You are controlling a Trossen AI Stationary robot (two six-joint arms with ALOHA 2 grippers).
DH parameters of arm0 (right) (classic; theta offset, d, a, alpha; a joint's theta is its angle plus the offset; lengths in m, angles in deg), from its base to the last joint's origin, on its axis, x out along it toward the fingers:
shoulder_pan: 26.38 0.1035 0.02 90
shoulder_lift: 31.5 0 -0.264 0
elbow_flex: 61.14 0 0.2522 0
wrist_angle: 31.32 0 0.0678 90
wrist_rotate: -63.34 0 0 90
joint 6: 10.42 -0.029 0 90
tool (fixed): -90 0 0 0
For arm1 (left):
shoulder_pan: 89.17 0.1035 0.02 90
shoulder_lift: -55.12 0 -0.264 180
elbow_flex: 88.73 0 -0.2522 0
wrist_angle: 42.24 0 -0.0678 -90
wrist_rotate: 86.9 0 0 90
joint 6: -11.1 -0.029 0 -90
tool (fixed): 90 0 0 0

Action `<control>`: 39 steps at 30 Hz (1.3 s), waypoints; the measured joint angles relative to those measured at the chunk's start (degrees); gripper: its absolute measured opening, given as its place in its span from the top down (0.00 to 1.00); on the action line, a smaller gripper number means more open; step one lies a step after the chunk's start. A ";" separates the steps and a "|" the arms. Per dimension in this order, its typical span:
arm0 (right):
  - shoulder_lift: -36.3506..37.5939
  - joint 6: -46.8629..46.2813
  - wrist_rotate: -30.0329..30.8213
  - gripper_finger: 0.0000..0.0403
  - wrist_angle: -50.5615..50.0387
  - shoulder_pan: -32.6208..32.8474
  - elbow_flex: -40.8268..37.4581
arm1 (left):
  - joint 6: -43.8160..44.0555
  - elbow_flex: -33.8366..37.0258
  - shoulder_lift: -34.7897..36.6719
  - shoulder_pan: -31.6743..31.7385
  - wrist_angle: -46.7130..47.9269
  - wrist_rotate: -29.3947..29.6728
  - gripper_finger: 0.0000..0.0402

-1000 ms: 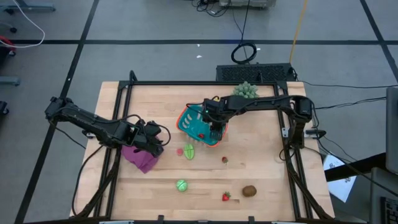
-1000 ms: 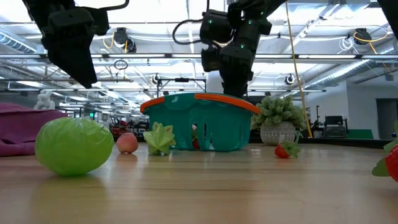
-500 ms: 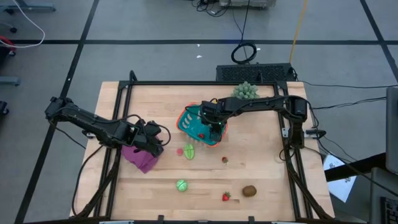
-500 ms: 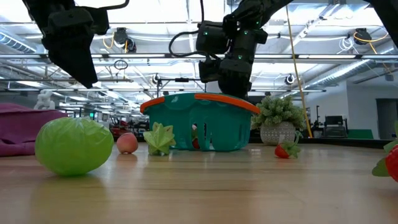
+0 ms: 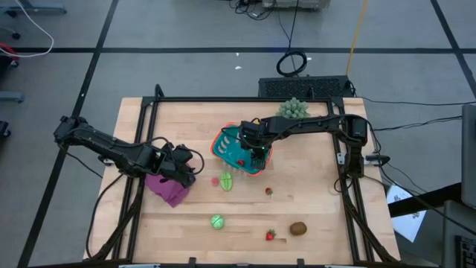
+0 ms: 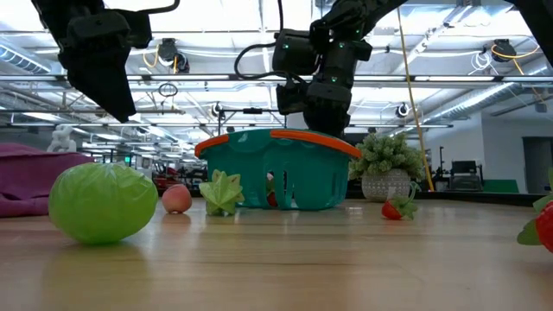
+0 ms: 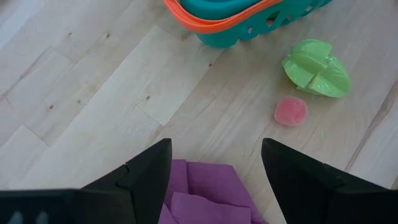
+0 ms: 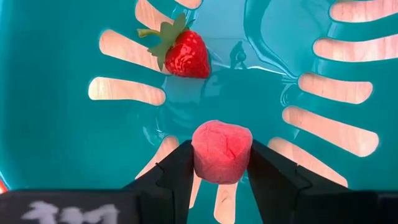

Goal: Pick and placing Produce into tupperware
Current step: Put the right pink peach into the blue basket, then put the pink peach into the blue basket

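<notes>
Right hand (image 8: 221,163) over the basket (image 5: 230,146), just 12 o'clock of counter (image 5: 312,193) centre, clamped on a pink piece (image 8: 222,151): soft-looking, matte, marshmallow-shaped. Not released yet.

Already in the basket: one strawberry (image 8: 183,53), glossy red, seeded, green leafy cap. Nothing else visible inside, though only part of the floor shows.

Left on the counter, from the high view:
- green leafy piece (image 5: 227,181) and small pink round piece (image 5: 215,179), side by side just 6 o'clock of the basket
- small red piece (image 5: 268,191) at 5 o'clock of the basket
- green round piece (image 5: 216,221), smooth and faintly crinkled, near the 6 o'clock edge
- strawberry (image 5: 270,235) and brown oval kiwi-like piece (image 5: 298,228), close together toward 5 o'clock

Judgement: early, roughly one in, one about to drop, six to go.

Basket: teal moulded plastic, slotted walls and floor, orange rim, glossy. Counter: pale wood planks.

Left hand (image 7: 215,167) parked at 9 o'clock above a purple cloth (image 5: 169,187), fingers apart, empty. Spiky plant ball (image 5: 293,108) at 12 o'clock, not part of the job.
</notes>
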 joint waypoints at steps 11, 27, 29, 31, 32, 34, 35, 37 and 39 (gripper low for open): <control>0.00 0.31 0.09 0.56 0.05 -0.44 0.00 | -0.05 -0.02 0.00 0.00 0.00 -0.02 0.37; 6.02 1.51 0.54 0.47 2.22 0.03 3.09 | -0.19 -0.02 -0.01 -0.02 -1.16 0.02 0.37; 8.79 1.08 0.56 0.47 3.14 0.81 3.75 | -0.66 -0.02 0.01 -0.01 -3.01 0.13 0.37; 12.08 0.90 0.57 0.47 4.15 2.02 3.80 | -1.63 -0.02 -0.01 -0.03 -5.01 0.00 0.37; 13.62 0.63 0.57 0.47 4.10 2.75 3.80 | -2.25 -0.02 -0.03 -0.04 -6.10 -0.50 0.37; 16.83 -0.96 0.61 0.47 4.42 4.32 3.80 | -3.32 -0.02 -0.58 -0.09 -8.39 -1.54 0.37; 18.22 -1.62 0.63 0.47 4.51 5.13 3.81 | -3.77 -0.02 -1.09 -0.16 -9.29 -2.15 0.37; 20.73 -2.77 1.05 0.47 4.52 6.94 3.81 | -4.57 -0.02 -2.34 -0.28 -10.98 -2.77 0.37; 22.67 -3.69 2.78 0.47 4.50 8.87 3.82 | -4.87 -0.02 -4.36 -0.35 -12.08 -3.42 0.37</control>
